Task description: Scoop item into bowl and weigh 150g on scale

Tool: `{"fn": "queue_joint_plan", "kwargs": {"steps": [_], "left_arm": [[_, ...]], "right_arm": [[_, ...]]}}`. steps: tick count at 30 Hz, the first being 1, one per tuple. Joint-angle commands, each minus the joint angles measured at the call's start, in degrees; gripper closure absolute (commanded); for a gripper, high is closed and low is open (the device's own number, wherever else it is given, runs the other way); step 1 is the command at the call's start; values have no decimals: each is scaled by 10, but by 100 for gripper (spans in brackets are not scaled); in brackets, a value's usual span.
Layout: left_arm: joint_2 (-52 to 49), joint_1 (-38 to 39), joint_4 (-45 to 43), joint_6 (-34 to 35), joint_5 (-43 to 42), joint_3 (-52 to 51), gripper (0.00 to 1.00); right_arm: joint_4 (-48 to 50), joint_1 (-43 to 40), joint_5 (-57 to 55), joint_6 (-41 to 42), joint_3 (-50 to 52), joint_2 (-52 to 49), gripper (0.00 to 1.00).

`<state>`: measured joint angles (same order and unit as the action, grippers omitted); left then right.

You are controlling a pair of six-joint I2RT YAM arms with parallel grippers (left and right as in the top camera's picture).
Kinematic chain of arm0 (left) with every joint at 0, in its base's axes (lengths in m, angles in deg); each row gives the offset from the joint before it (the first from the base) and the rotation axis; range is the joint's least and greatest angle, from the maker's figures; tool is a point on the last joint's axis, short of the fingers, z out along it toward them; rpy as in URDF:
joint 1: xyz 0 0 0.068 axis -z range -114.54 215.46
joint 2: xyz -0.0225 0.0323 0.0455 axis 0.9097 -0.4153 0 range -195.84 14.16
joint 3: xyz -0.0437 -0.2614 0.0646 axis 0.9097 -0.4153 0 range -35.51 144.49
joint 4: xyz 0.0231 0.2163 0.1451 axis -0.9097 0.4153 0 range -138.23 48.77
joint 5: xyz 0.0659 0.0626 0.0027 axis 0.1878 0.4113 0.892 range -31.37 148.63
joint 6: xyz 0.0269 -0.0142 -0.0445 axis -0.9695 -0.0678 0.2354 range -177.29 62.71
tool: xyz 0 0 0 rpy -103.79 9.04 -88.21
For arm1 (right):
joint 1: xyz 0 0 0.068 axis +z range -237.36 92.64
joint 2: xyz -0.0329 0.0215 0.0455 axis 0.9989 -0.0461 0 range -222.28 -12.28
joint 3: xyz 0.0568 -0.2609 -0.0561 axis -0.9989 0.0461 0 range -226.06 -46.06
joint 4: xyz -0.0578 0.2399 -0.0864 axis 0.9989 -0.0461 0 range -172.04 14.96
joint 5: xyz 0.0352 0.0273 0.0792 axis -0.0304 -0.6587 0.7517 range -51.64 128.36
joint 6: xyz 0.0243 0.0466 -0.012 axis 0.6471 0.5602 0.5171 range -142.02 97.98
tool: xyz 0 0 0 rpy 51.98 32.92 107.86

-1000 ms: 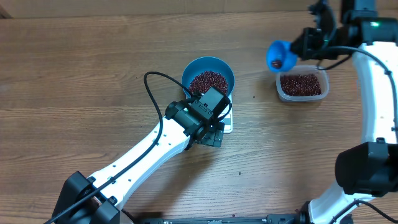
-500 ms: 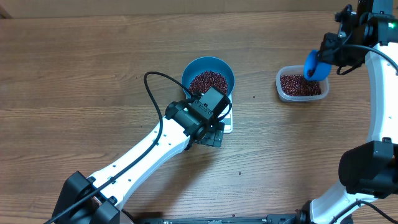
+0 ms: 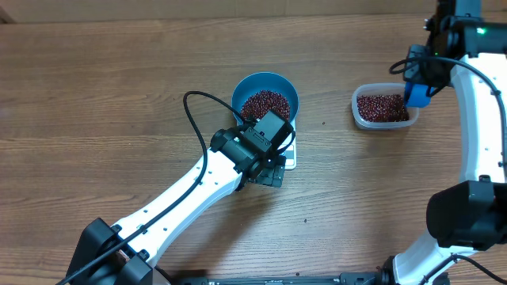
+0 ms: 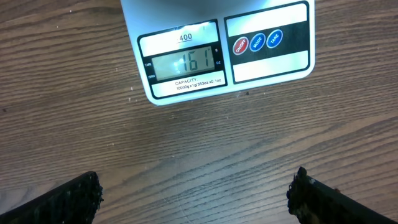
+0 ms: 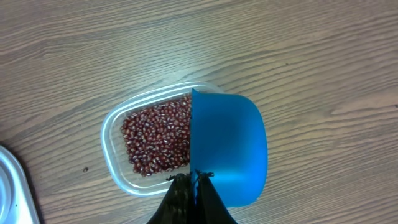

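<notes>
Jaws: left gripper [image 4: 196, 198] spread wide above scale [image 4: 267, 65]; right gripper [image 5: 193, 186] clamped on scoop [image 5: 230, 149] over tub [image 5: 115, 134].
Beans [image 3: 265, 104]: heaped in bowl [image 3: 265, 80] on scale.
Progress: display reads 161, judged an overshoot; some beans need removing.

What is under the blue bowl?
The white scale; its display edge shows in the left wrist view. The bowl and the left arm cover the rest of it overhead.

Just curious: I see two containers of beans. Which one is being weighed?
The round blue bowl, sitting on the white scale; the clear tub rests directly on the table.
</notes>
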<state>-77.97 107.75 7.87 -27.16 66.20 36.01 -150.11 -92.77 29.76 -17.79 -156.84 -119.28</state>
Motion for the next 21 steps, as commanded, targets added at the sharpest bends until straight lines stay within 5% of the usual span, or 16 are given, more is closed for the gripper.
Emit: {"fn": "queue_joint_plan", "kwargs": {"steps": [1,21], "left_arm": [[4,-3,0,12,10,-4,0],[4,-3,0,12,10,-4,0]], "right_arm": [[1,17,-36,7,-2,5,96],[-5,92,-209,20,-2,5,96]]}}
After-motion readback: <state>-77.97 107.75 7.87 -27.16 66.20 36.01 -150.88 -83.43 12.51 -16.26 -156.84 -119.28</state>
